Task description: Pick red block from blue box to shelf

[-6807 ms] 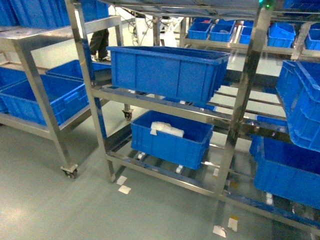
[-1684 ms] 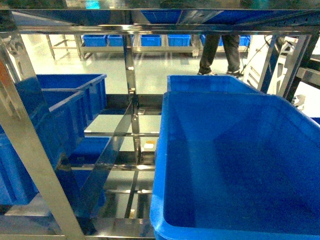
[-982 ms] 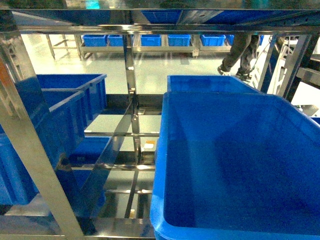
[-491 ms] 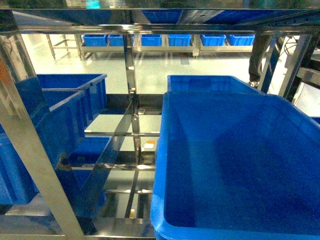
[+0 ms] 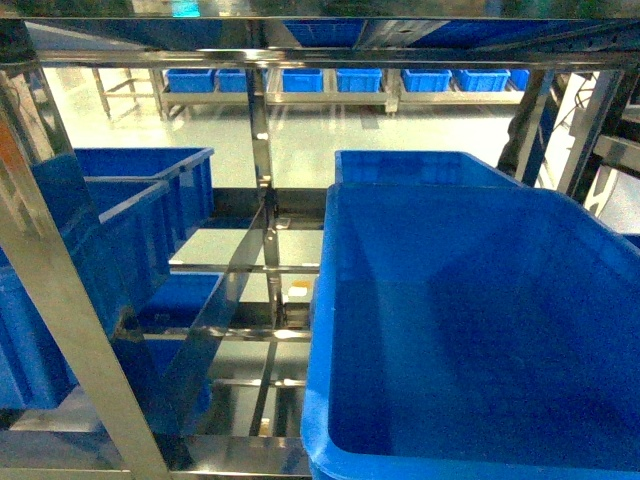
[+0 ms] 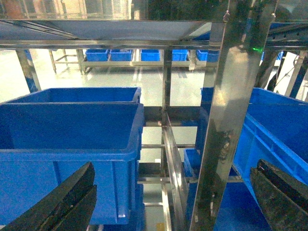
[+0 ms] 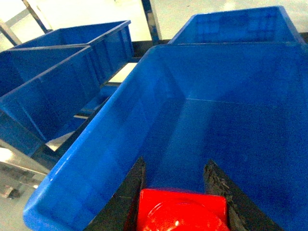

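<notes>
Fingers (image 7: 131, 195) of the right gripper (image 7: 179, 202) were clamped on the red block (image 7: 182, 214), one dark pad on each side, with the block's round stud facing the wrist camera. Block and gripper hung over the open interior of a large dark-blue crate (image 7: 120, 125) that rested on a tier of the shelf (image 5: 262, 215); the crate's floor showed nothing else inside. A second dark-blue crate (image 7: 231, 24) sat directly behind the first, and two more (image 7: 53, 86) stood to the left beyond a steel rail. In the head view the front crate (image 5: 480, 330) filled the right half of the picture, bounded by shiny steel uprights and crossbars, and neither gripper appeared. The left gripper (image 6: 168, 202) pointed at the shelf from the front, its two dark fingers (image 6: 57, 202) spread wide apart at the lower corners of its wrist view, holding nothing. Another dark-blue crate (image 6: 72, 144) lay between them on the left, beside a steel upright (image 6: 226, 120).
</notes>
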You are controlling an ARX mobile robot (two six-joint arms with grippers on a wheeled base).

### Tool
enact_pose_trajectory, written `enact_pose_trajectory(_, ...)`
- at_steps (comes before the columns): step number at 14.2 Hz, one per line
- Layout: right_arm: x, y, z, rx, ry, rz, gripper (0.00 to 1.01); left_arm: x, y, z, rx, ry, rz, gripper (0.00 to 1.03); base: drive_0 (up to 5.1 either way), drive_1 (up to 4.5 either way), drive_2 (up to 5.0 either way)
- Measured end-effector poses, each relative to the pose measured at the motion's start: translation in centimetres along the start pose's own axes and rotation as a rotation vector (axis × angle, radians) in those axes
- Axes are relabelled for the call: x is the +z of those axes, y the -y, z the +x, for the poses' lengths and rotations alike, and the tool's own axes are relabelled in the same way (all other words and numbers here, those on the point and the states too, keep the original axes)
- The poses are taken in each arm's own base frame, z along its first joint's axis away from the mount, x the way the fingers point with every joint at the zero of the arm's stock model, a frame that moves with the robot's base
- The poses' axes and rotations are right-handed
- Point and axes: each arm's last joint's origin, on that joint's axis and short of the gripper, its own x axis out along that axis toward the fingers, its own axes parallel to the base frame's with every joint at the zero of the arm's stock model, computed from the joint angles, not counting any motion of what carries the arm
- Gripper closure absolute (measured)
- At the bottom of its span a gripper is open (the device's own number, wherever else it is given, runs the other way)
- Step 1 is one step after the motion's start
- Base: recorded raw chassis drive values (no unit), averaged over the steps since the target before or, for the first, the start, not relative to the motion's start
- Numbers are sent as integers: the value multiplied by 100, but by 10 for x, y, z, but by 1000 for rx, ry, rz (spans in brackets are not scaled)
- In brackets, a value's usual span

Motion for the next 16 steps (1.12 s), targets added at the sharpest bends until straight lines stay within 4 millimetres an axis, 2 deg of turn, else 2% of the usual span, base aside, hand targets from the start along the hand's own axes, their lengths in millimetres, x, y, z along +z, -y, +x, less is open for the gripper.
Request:
enact_pose_trajectory(5, -4, -5, 9, 30, -18, -11, 72, 0, 0, 0, -1, 0, 0, 5, 0, 0, 0)
enact_pose_trajectory(8, -16, 3, 31, 17, -56, -19, 72, 0, 0, 0, 0, 0, 0, 5, 0, 0, 0)
enact_pose_trajectory(12, -19, 23, 43, -62, 48, -74, 73, 0, 0, 0, 0, 0, 0, 5, 0, 0, 0)
enact_pose_trajectory(14, -33, 34, 46, -63, 37, -47, 54, 0, 0, 0, 0, 0, 0, 5, 0, 0, 0)
enact_pose_trajectory(16, -34, 30, 41, -44, 47, -41, 31, 0, 0, 0, 0, 0, 0, 5, 0, 0, 0)
